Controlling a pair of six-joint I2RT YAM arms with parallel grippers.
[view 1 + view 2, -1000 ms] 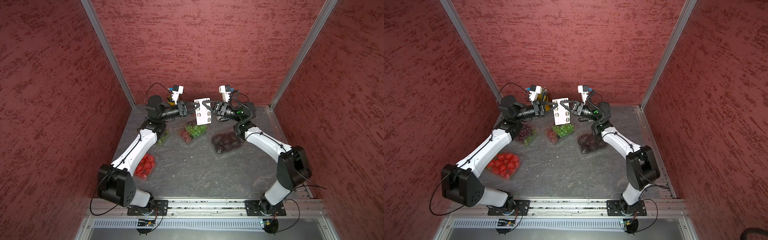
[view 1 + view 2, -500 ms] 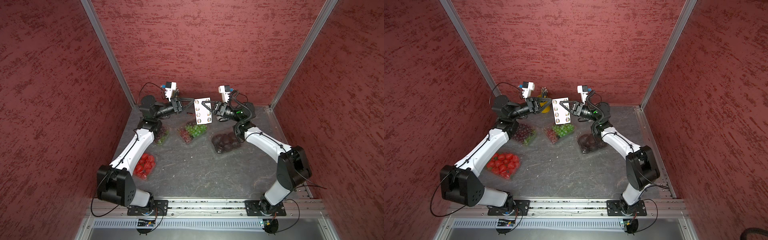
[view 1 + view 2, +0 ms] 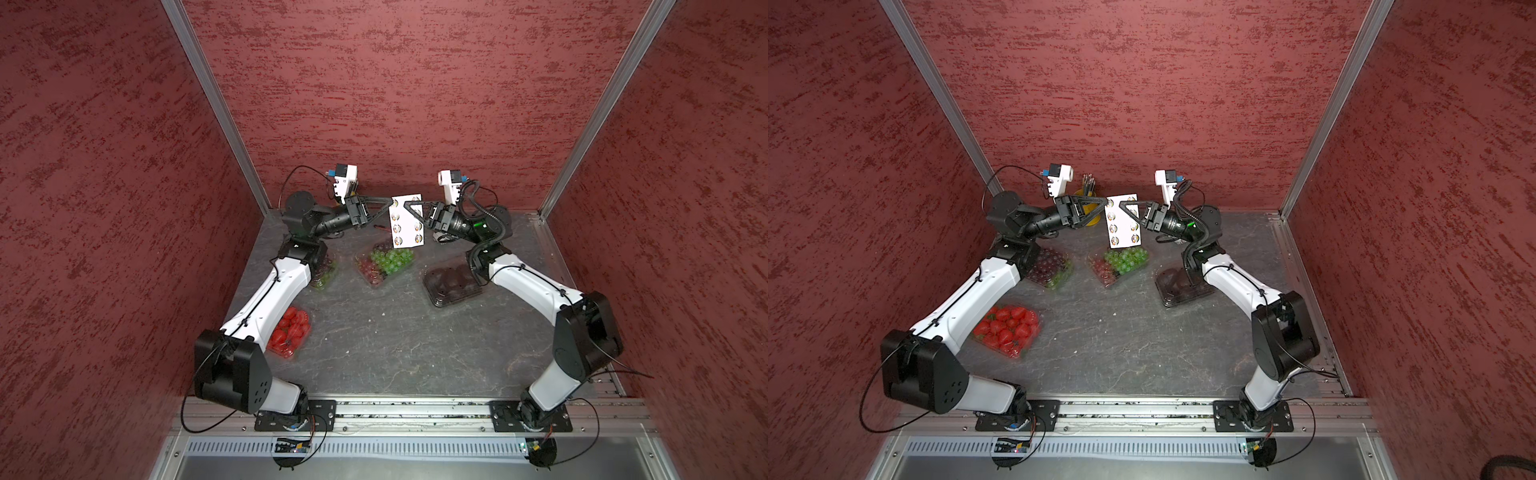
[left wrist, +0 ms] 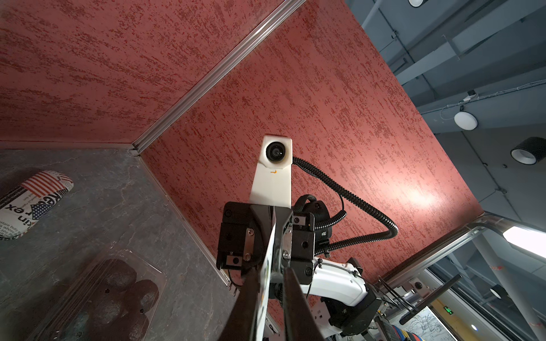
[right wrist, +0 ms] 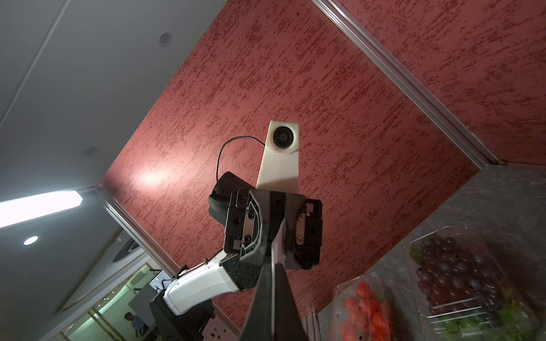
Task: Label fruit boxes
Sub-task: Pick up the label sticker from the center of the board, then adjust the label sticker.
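Grey tabletop (image 3: 374, 340) leaves open room well in front of the sticker sheet (image 3: 406, 220), which hangs upright btwn the arms. R gripper (image 3: 410, 204) is clamped on it, and L gripper (image 3: 391, 202) has its jaws slightly apart astride its top corner. Fruit boxes (image 3: 386, 262) sit beneath and in front of the sheet, w/ the dark-grape box (image 3: 1050, 264) half hidden under L arm (image 3: 976, 291).

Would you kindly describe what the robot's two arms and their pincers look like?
Both the left arm and right arm have white links and bulky black joints. The left pincer and right pincer are black, slim and triangular, each under a white camera mount. A coiled black cable loops over the right wrist.
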